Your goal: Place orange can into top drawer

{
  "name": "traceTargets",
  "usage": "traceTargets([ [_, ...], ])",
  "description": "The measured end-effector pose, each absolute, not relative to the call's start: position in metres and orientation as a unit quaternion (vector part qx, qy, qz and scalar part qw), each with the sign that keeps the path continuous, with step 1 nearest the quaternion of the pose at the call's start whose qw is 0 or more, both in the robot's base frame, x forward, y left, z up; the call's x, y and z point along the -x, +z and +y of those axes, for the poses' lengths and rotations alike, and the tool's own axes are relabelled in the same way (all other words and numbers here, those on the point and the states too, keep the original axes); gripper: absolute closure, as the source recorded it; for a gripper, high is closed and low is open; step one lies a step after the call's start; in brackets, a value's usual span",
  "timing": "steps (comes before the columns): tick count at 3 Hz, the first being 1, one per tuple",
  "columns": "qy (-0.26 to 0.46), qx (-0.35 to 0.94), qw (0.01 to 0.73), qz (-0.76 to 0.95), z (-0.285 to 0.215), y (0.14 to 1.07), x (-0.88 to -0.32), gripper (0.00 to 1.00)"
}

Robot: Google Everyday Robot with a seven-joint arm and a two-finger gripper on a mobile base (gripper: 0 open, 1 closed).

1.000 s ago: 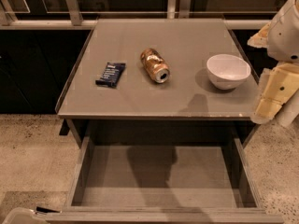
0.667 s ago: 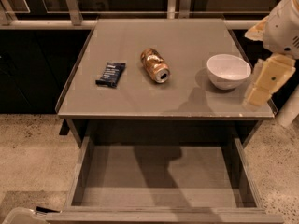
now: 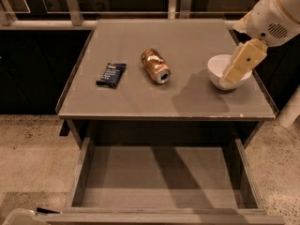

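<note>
Lying on its side near the centre of the frame, the orange can (image 3: 155, 65) rests on the grey table (image 3: 187, 97) with its silver top turned toward the lower right. That pose would let it roll if nudged, so a grasp would probably do best closing across the round body. Nothing touches it. To its left, well apart, lies a flat dark blue snack bar wrapper (image 3: 111, 74), and to its right, near the table's right edge, sits a white bowl (image 3: 214, 72).

The gripper (image 3: 233, 75) hangs at the right of the frame, its cream body slanting down from the white arm (image 3: 274, 11) in the upper right corner and overlapping the bowl from this viewpoint. It is higher than the bowl, not touching it. It is spread open, and nothing appears to be in its hold. It is well apart from the can.

Below the tabletop the top drawer (image 3: 164, 179) stands pulled out across the lower frame, its flat grey bottom in plain view — ready to receive. By my reading, reaching toward the can is the step in hand; pick-up and drop-off are not yet done.
</note>
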State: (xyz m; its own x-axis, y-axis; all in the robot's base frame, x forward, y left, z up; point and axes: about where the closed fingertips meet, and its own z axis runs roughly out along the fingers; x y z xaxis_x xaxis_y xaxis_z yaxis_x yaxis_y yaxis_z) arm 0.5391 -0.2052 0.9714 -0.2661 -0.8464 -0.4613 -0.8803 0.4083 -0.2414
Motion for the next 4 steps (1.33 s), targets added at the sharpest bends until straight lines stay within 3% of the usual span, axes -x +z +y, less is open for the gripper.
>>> traceTargets([
  [2, 0.042, 0.502, 0.293, 0.813, -0.216, 0.969, -0.538, 0.0],
  [4, 0.093, 0.457, 0.327, 0.822, -0.178, 0.943, -0.569, 0.0],
])
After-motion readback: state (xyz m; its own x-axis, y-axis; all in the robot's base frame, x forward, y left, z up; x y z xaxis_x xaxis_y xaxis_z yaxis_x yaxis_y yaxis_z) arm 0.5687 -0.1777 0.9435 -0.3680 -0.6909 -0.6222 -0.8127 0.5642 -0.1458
